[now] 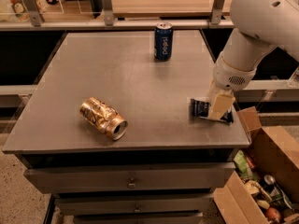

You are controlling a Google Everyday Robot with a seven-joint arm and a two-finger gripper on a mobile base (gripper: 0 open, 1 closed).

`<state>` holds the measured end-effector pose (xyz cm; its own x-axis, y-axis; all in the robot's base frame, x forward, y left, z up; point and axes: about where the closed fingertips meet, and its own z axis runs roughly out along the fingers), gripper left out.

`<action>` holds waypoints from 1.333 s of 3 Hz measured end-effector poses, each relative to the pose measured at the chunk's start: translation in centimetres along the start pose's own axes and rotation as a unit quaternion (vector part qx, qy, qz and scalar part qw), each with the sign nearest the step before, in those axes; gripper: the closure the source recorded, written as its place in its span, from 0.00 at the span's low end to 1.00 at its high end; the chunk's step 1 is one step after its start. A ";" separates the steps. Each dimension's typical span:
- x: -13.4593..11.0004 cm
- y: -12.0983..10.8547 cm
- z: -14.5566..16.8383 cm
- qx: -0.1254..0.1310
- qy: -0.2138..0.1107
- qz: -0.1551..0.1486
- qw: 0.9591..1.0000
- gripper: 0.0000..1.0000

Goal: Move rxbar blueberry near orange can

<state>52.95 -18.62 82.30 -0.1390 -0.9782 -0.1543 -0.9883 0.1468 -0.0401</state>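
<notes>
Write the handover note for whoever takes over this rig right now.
Gripper: low over the snack bar, at the front right of the table. It has just closed on the bar.
Snack bar: flat on the table, partly hidden by the gripper.
Orange can: on its side at the front left, well apart from the bar.
Blue can: upright at the back, not part of the job.
Done: gripper is at the bar.
Left: carry the bar left and set it beside the orange can.
</notes>
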 end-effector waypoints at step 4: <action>-11.9 0.4 -6.7 0.062 -0.079 -0.159 0.982 1.00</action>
<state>53.82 -7.94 90.77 0.1974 -0.9438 -0.2652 -0.9635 -0.1368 -0.2303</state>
